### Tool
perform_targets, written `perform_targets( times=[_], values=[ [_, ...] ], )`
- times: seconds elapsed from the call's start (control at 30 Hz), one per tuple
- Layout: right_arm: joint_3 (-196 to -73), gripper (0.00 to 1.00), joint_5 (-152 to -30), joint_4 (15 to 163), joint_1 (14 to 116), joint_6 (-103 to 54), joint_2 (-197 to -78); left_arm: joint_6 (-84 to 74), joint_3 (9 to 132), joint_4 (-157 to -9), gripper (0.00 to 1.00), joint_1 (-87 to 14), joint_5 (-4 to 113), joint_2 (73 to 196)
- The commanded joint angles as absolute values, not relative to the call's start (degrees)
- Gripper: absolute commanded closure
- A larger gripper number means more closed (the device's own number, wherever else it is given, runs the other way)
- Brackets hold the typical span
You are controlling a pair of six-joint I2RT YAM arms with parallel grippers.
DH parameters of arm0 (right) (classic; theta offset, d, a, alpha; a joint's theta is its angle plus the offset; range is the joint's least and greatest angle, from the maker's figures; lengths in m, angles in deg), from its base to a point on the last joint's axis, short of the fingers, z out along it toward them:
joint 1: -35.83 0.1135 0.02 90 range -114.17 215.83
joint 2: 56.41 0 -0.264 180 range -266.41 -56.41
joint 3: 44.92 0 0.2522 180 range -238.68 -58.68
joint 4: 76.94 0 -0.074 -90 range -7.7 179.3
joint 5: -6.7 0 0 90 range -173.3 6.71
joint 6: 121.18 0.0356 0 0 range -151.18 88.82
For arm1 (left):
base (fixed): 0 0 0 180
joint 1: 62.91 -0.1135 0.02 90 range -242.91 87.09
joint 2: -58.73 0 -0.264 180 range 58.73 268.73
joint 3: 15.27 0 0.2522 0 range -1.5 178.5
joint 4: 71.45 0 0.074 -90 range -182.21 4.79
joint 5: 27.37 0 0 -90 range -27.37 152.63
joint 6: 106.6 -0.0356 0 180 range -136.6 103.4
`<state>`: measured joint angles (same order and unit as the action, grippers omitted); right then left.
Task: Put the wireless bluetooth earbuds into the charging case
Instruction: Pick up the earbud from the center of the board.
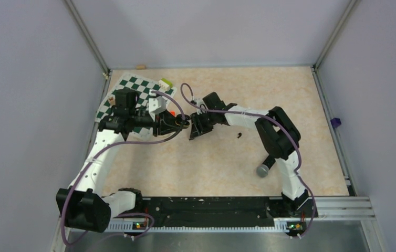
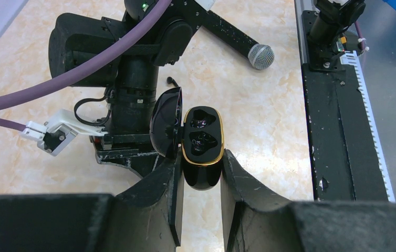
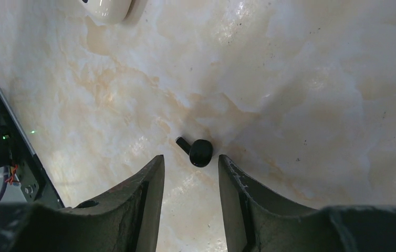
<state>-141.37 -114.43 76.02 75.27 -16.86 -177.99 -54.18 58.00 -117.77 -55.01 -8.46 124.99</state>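
Observation:
My left gripper point(image 2: 201, 157) is shut on the black charging case point(image 2: 202, 149), held off the table with its lid point(image 2: 165, 123) swung open to the left. Its two gold-rimmed cavities look empty. In the top view this gripper point(image 1: 177, 122) sits left of centre, tip to tip with my right gripper point(image 1: 193, 134). My right gripper point(image 3: 190, 160) is open over the table. One black earbud point(image 3: 198, 151) lies on the table just beyond its fingertips, untouched. A second earbud point(image 1: 239, 135) lies on the table to the right, and it also shows in the left wrist view point(image 2: 172, 80).
A black microphone with a grey head point(image 1: 263, 169) lies by the right arm's base. A green-checked mat point(image 1: 133, 92), a yellow-green block point(image 1: 165, 82) and an orange-red block point(image 1: 170, 112) are at the back left. A cream-white round object point(image 3: 106, 8) lies near my right gripper.

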Motion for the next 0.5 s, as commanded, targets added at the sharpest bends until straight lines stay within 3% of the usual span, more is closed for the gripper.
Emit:
perform_targets(
  times=[0.0,0.47],
  values=[
    [-144.49,0.59,-111.00,75.59,76.17,-17.17,-181.11,-55.11,57.68,-116.28,1.00,-55.27,-9.83,124.07],
    [-147.40,0.62,-104.70,69.77,79.46,-24.00,-183.13,-56.08,57.29,-116.39,1.00,-55.27,-9.88,124.54]
  ],
)
